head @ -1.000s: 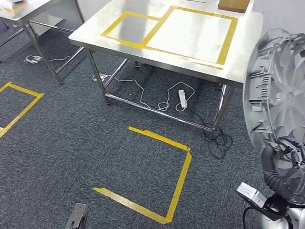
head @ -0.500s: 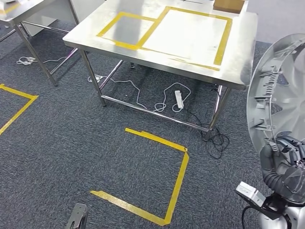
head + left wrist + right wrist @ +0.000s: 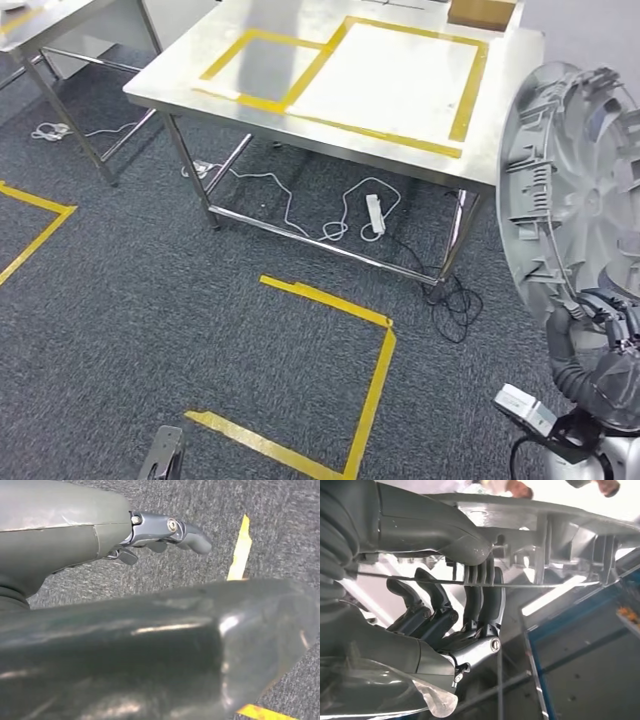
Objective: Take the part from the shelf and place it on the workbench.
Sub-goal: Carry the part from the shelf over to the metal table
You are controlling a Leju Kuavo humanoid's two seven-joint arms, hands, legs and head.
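grey part (image 3: 581, 190), yellow-taped steel workbench (image 3: 521, 80)

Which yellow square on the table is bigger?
The right-hand square on the table is bigger. The square joined to its left side is clearly smaller, and darker inside.

Big grey round part (image 3: 581, 190) cut off at 3 o'clock by the picture's edge. Right hand (image 3: 596, 350) partly hidden under the part's rim at 4 o'clock. Workbench (image 3: 226, 85) cut off at 12 o'clock, far side out of sight. Brown box (image 3: 483, 12) at 1 o'clock cut off too. Left hand (image 3: 170, 530) partly hidden behind a blurry dark shape.
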